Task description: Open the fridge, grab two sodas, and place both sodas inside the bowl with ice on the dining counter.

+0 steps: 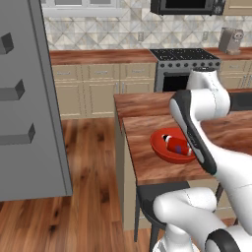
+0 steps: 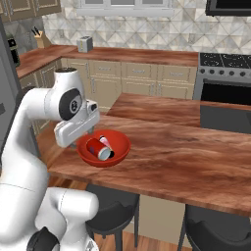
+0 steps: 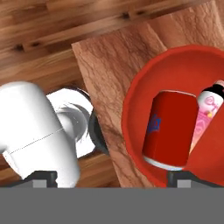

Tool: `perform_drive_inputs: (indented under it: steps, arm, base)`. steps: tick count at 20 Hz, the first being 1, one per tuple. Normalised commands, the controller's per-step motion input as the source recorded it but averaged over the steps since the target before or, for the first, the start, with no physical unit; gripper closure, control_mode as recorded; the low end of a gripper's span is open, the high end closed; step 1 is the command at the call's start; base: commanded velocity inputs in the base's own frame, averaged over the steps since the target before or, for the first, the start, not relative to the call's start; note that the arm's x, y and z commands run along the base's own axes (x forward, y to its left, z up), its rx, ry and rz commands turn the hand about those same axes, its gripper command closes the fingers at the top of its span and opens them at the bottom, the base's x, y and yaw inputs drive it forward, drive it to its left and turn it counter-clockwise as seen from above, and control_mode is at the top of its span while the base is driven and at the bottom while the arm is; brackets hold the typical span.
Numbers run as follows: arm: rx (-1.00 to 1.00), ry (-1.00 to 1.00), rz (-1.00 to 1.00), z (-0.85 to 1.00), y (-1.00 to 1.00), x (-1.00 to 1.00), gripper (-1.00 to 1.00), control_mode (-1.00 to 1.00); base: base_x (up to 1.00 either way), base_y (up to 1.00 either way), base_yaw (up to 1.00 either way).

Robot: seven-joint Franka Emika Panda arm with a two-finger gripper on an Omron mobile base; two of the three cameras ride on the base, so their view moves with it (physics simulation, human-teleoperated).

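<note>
Red can (image 3: 169, 133) lying lengthwise beside pink bottle (image 3: 205, 114), apparently parallel, in bowl (image 3: 135, 100)

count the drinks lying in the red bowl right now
2. A short red can with a silver top lies on its side in the wide red-orange bowl, and a slim pink bottle with a black cap lies beside it, touching. Nothing else seems hidden there.

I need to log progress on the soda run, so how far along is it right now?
Done: the red can and the pink bottle both lie on their sides inside the red bowl on the dining counter. In hand: nothing; the claw is open above the bowl's edge, gripping neither soda. Left: apparently nothing of the placing; I can't tell whether there is ice in the bowl.
</note>
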Motion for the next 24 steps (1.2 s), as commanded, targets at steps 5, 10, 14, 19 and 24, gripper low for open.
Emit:
perform_drive_inputs:
  steps: [5,10,14,19,24]
  arm:
    - [0.01,-0.08,0.00,0.33,0.00,-0.60,-1.00,-1.00]
    - [0.00,-0.05,0.00,0.29,0.00,-0.54,-1.00,-1.00]
    - [0.00,-0.04,0.00,0.22,0.00,-0.40,-1.00,-1.00]
    - [0.00,-0.07,0.00,0.19,0.00,-0.33,-1.00,-1.00]
    - [0.00,-0.08,0.00,0.19,0.00,-0.33,-1.00,-1.00]
  base:
    - [0.00,0.00,0.00]
    - [0.00,0.00,0.00]
    - [0.00,0.00,0.00]
    - [0.00,0.00,0.00]
    - [0.00,0.00,0.00]
